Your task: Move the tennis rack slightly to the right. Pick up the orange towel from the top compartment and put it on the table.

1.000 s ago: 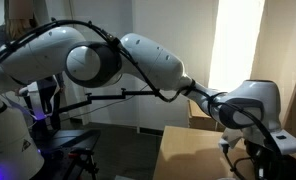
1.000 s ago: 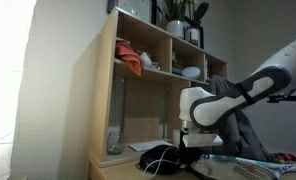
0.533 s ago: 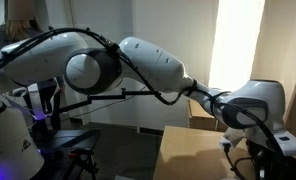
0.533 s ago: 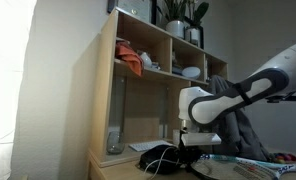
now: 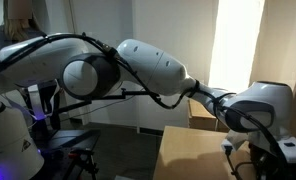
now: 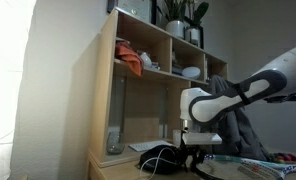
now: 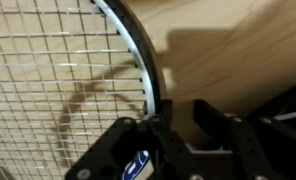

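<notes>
Arm: extends across the frame in an exterior view, with the gripper (image 5: 252, 150) low over the table (image 5: 188, 150) at the right.

Gripper: in the wrist view the gripper (image 7: 160, 132) sits at the rim of the tennis rack (image 7: 48, 70). The dark frame of the rack runs down to the left finger, with bare wood between the two fingers (image 7: 110, 152). They stand somewhat apart, but it cannot be determined whether they press on the frame.

Tennis rack: lies flat on the table (image 7: 228, 50), strings to the left and bare wood to the right in the wrist view. In an exterior view its head (image 6: 228, 166) shows just right of the gripper (image 6: 193, 152).

Orange towel (image 6: 130, 62): bunched in the top left compartment of the wooden shelf unit (image 6: 103, 95), well above the gripper and apart from it.

Other: potted plants (image 6: 178, 14) stand on top of the shelf unit.
</notes>
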Controlling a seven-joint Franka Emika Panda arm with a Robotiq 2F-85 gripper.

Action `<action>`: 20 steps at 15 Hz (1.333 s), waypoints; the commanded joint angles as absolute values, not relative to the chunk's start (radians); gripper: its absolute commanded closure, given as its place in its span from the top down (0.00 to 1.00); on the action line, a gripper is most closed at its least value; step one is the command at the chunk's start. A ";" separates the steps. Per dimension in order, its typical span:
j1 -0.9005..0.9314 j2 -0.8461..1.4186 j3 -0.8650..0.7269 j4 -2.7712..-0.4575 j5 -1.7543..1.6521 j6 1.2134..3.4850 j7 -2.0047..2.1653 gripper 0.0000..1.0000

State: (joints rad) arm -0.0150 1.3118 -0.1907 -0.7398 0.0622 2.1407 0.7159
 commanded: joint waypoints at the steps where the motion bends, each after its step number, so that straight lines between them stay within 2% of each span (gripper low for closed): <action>1: -0.016 1.313 -0.190 -0.739 0.062 2.141 0.716 0.34; 20: -0.016 1.318 -0.190 -0.732 0.062 2.141 0.716 0.34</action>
